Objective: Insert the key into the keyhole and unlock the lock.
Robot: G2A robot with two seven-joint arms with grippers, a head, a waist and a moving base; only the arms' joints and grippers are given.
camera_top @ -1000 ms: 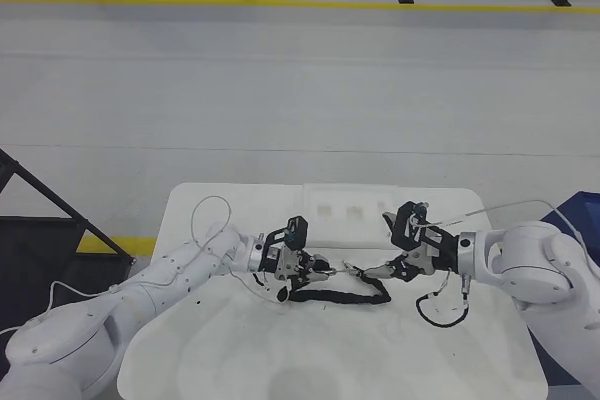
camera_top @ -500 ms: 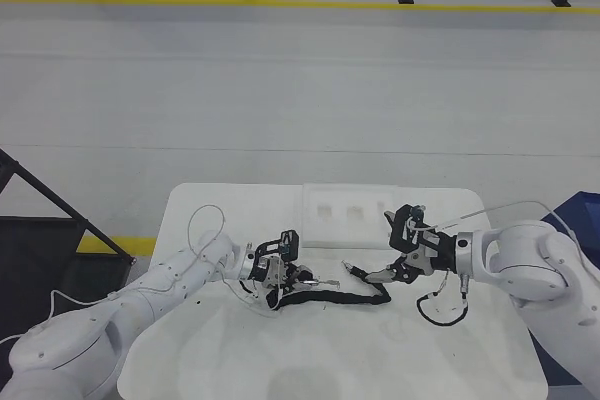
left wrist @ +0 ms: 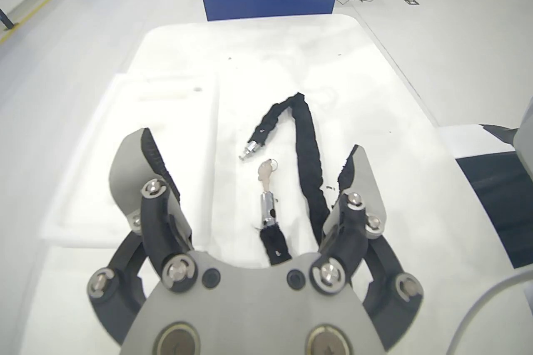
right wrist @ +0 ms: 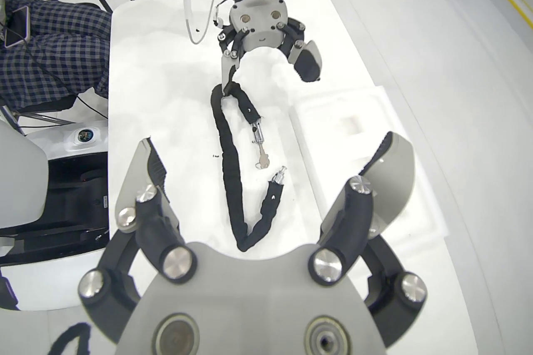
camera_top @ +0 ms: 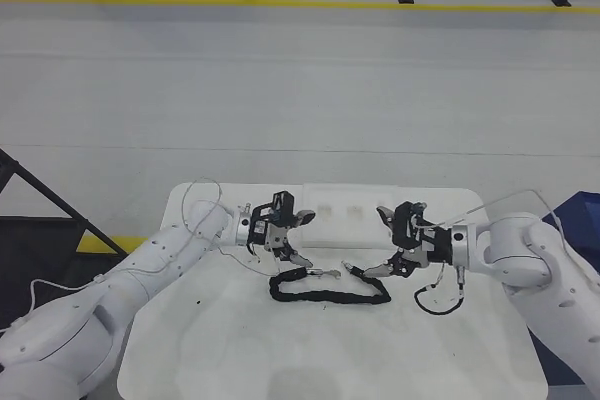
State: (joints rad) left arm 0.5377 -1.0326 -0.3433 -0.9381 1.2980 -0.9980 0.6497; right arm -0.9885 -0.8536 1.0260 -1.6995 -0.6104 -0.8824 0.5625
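Though judged close to done, watch for trouble. Find the key (left wrist: 265, 170) apparently seated in the silver lock cylinder (left wrist: 267, 209) at one end of the black fabric-sleeved chain lock (camera_top: 325, 297), lying on the white table (camera_top: 230, 350) between the two arms. Find the pin end (left wrist: 250, 148) lying free just beside the key head, apart from the cylinder.

Note the left gripper (right wrist: 268, 75) spread wide and empty, its fingertips well above the chain, not touching it. Note the right gripper (right wrist: 268, 152) likewise spread, holding nothing.

Beware snagging the sleeve with a fingertip and dragging the whole lock. Beware nudging the key head and working it out, or rolling the loose cylinder.

As for containers: white foam tray (camera_top: 345, 230) along the table's far edge, with shallow recesses and none of the task's things inside.
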